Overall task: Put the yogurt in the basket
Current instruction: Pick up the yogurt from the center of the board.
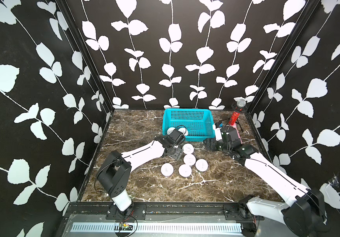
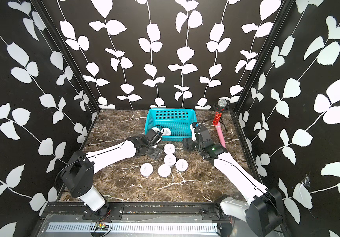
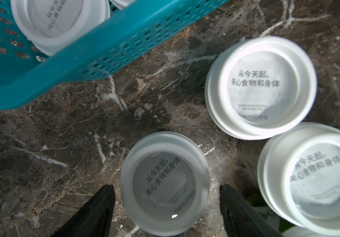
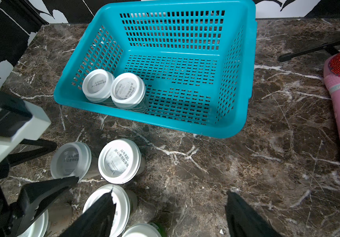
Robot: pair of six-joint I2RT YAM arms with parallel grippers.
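Yogurt cups [image 1: 189, 159] standing on brown marble tabletop [image 1: 144, 188], two in basket [image 1: 187, 111]; leaf-print walls [image 1: 154, 61] enclosing; left gripper [image 3: 166, 186] hanging spread around one, right gripper [image 4: 170, 195] spread, empty.

The left arm [image 1: 175, 136] partly covers two yogurt cups [image 1: 169, 130] inside the basket [image 1: 187, 110].

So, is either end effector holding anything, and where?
Nothing is held. The left end effector is open astride a yogurt cup, gaps both sides; the right end effector is open, empty.
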